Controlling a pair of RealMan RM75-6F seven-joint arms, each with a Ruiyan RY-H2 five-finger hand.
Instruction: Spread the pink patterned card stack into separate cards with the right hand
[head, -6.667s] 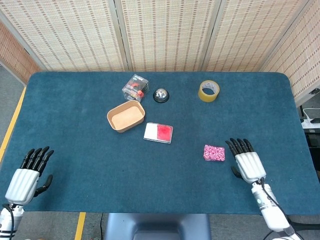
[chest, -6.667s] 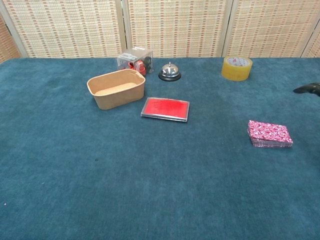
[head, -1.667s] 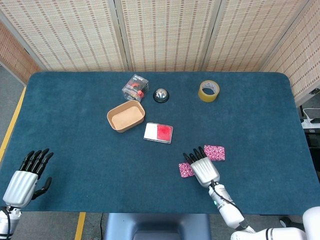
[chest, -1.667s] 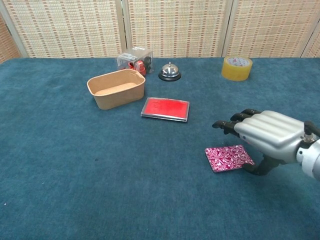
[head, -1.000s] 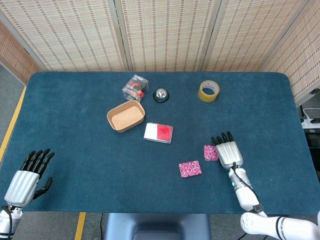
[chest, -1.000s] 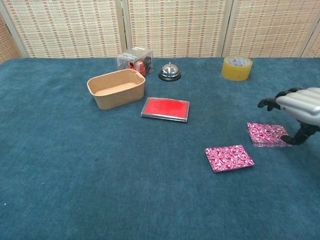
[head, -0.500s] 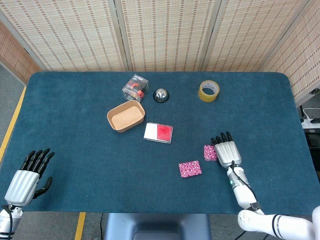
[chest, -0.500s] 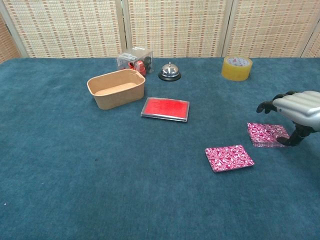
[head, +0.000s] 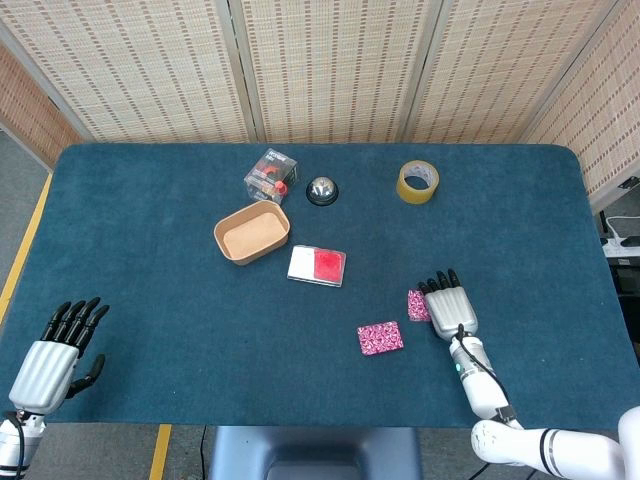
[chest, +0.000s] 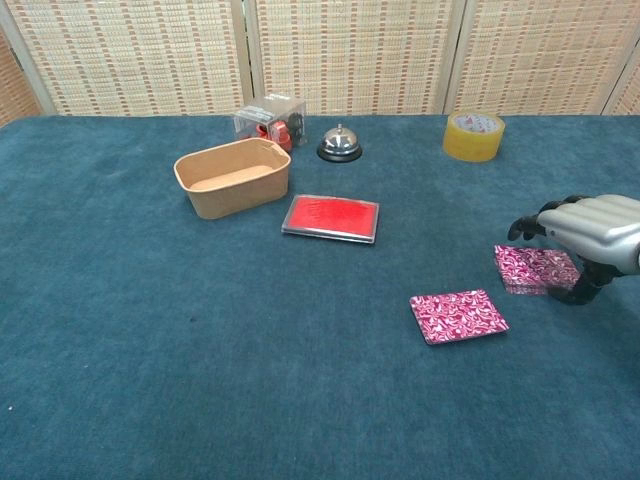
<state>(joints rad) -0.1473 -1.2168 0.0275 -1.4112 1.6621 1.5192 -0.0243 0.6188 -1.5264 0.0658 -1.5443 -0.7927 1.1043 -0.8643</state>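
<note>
The pink patterned card stack (chest: 533, 268) lies on the blue table (head: 150, 250) toward its right near part, and in the head view only its left edge shows beside the right hand (head: 449, 306). One separate pink card (chest: 458, 315) lies flat on the cloth just left and nearer of the stack, apart from it. No writing can be read on the cards.

Further back, left of the cards, sits a flat red pad in a clear case (chest: 331, 217), then a tan paper bowl (chest: 233, 176), and behind these a clear box with red and black contents (chest: 270, 119), a silver call bell (chest: 340, 143) and a roll of yellowish tape (chest: 474, 136). Any print on the tape core and the box is too small to read. Nothing stands between the stack and the loose card.

The right hand hangs palm down over the right part of the stack, its dark fingertips (chest: 524, 227) curved downward side by side and its thumb reaching down by the stack's right edge; whether it touches the top card cannot be told. The left hand (head: 52, 354) hangs above the table's near left corner, well apart from everything, fingers straight and slightly spread, holding nothing.
</note>
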